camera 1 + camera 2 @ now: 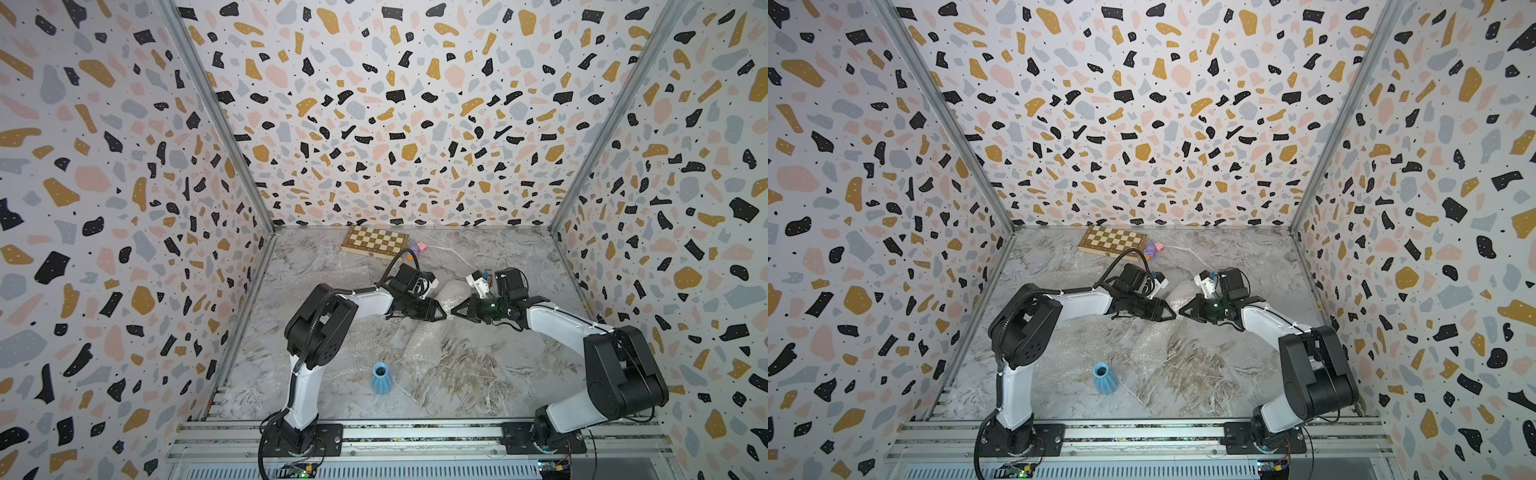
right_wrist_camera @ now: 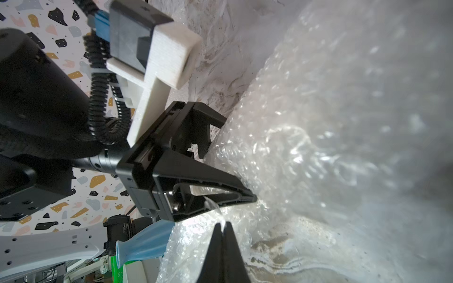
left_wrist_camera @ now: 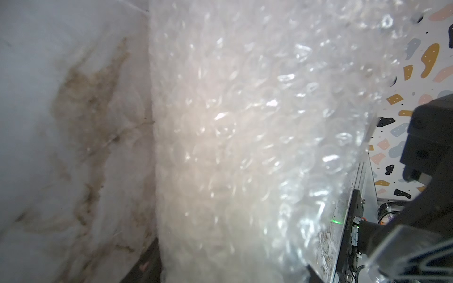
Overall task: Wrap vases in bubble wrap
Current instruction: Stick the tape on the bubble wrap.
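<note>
Only one vase, the blue vase (image 1: 381, 378), shows, upright near the surface's front edge. Bubble wrap (image 1: 451, 293) bundle mid-surface hides its contents. Right gripper (image 2: 223, 226) pinched on wrap film; left gripper (image 2: 235, 169) spread around the bundle.

The grey-white marble surface (image 1: 478, 374) carries a folded chessboard (image 1: 375, 240) at its far edge, with small pink and purple bits (image 1: 417, 248) just beside it. Crinkly bubble wrap (image 1: 419, 345) sprawls across the middle. A light blue vase (image 1: 381, 377) stands upright near the front edge, towards the left.
</note>
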Controlling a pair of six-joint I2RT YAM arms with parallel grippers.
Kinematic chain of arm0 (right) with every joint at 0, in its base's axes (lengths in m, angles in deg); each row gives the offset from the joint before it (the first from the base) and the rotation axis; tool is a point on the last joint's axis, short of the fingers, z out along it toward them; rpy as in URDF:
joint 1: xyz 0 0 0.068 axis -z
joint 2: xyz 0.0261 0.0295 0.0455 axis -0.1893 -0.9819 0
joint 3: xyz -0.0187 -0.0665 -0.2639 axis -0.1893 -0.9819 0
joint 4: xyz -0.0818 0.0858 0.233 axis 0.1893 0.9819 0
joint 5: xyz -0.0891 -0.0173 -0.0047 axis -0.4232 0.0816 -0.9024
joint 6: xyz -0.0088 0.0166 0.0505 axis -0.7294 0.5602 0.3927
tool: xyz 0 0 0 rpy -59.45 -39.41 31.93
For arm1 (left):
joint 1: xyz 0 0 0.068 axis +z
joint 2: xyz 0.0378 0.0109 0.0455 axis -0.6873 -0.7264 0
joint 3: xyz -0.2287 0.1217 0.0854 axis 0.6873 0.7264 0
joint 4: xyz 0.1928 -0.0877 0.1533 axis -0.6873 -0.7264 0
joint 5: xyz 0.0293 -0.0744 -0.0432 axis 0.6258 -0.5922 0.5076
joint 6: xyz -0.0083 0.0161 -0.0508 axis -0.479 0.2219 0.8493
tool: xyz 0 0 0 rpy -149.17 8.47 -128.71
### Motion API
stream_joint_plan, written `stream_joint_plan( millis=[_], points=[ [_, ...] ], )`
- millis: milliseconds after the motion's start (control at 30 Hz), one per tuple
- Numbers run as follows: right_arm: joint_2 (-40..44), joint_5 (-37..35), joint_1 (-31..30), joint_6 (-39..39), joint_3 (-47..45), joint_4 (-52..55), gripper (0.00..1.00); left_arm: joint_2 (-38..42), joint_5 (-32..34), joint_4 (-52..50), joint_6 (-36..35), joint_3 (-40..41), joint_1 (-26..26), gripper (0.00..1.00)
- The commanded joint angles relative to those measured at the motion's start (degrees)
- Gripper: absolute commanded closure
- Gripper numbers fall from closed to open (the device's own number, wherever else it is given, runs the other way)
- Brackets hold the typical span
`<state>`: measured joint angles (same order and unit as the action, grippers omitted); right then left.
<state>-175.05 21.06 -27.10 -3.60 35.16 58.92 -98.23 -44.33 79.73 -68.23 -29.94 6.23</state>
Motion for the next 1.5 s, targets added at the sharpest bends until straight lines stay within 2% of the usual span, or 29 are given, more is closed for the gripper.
stream_joint_plan(
  millis=[0,300,567,800,867,967,1133,1200,1367,1467],
  points=[
    [0.8,-0.5,-0.7,-1.5,-1.1,-0.9,1.0,-3.3,3.2,-6.6,-3.3,0.5,-0.2,0.43],
    [-3.9,-4.1,-0.7,-1.7,0.1,-1.0,1.0,-3.1,3.6,-6.6,-3.3,0.8,-0.1,0.44],
    [-9.1,-3.8,-0.8,-1.2,2.1,-4.5,1.0,-3.2,3.2,-6.4,-3.1,0.8,-0.1,0.44],
    [-10.3,-4.8,-1.0,1.0,1.5,-7.6,0.88,-3.2,2.8,-6.2,-3.1,1.2,-0.1,0.44],
    [-9.9,-5.8,-1.0,1.0,1.3,-6.8,0.8,-3.3,3.1,-6.1,-3.1,1.4,0.0,0.44],
    [-8.9,-7.9,-1.0,0.3,1.0,-4.8,0.6,-3.3,3.2,-5.8,-2.8,1.6,0.1,0.44],
    [-6.0,-9.6,-0.5,-0.5,-0.3,-1.6,0.58,-3.3,3.1,-5.6,-2.9,1.7,0.2,0.44],
    [-3.7,-10.5,0.2,-0.3,-1.4,-0.5,0.52,-3.3,3.3,-5.7,-2.8,1.8,0.3,0.44],
    [-1.3,-11.8,1.9,-2.6,-1.6,5.1,0.52,-2.8,3.3,-5.5,-3.0,2.3,0.4,0.45],
    [-1.4,-10.7,1.6,-3.1,-2.4,4.1,0.52,-2.9,3.2,-5.5,-2.9,2.3,0.5,0.44]
  ],
)
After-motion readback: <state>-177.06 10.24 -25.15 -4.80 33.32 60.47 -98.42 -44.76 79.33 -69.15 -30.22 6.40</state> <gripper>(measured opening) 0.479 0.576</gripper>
